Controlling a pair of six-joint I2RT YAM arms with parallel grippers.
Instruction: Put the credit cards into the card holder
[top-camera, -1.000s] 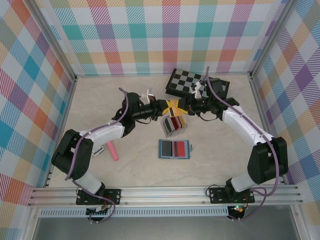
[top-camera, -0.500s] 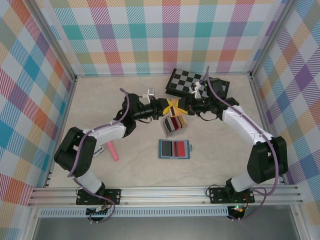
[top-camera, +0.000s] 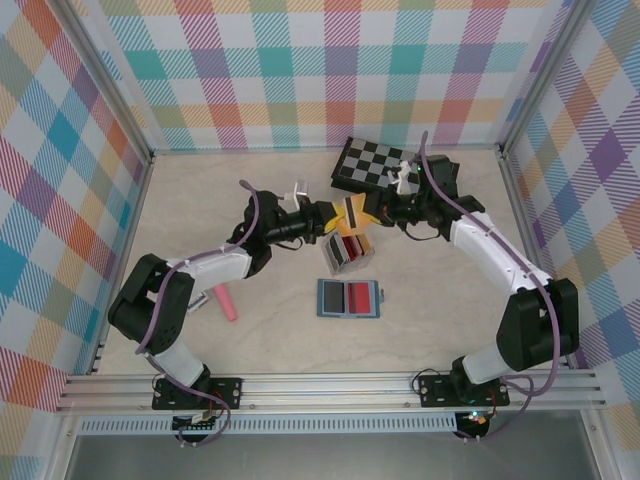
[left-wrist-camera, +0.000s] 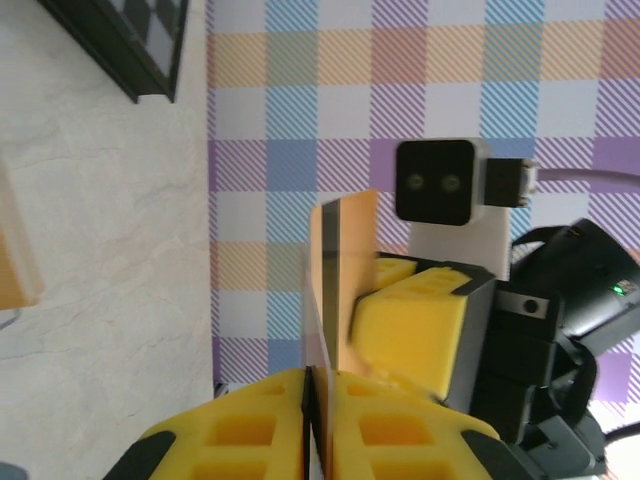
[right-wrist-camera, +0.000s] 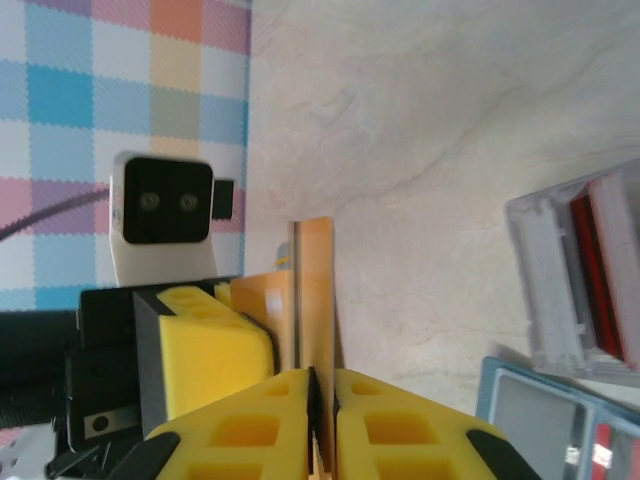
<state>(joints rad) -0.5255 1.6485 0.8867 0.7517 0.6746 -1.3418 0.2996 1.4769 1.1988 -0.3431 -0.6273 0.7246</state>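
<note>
The counter (top-camera: 270, 340) is pale marbled stone inside checked walls. Both arms reach in from the near edge and meet above its middle, just in front of the chessboard (top-camera: 372, 163) that lies at the far side.

The left gripper (top-camera: 335, 214) and the right gripper (top-camera: 367, 214) face each other tip to tip, and both hold the same yellow-tan card (top-camera: 352, 211) up off the counter. In the left wrist view the left gripper (left-wrist-camera: 318, 385) is closed narrow on the card's (left-wrist-camera: 340, 270) thin edge, with a yellow finger (left-wrist-camera: 410, 320) of the right gripper pressed flat against its side. In the right wrist view the right gripper (right-wrist-camera: 322, 385) is pinched just as tight on the card (right-wrist-camera: 315, 290), which stands upright from its tips.

Just below the grippers sits the grey rack (top-camera: 330, 256), with a red card (top-camera: 353, 246) and a dark card (top-camera: 341, 250) standing in it. Nearer the bases, apart from the rack, the teal holder (top-camera: 330, 297) lies open and flat, with another red card (top-camera: 362, 296) in its right half.

A pink stick (top-camera: 225, 300) lies beside the left arm, well away from the holder.
</note>
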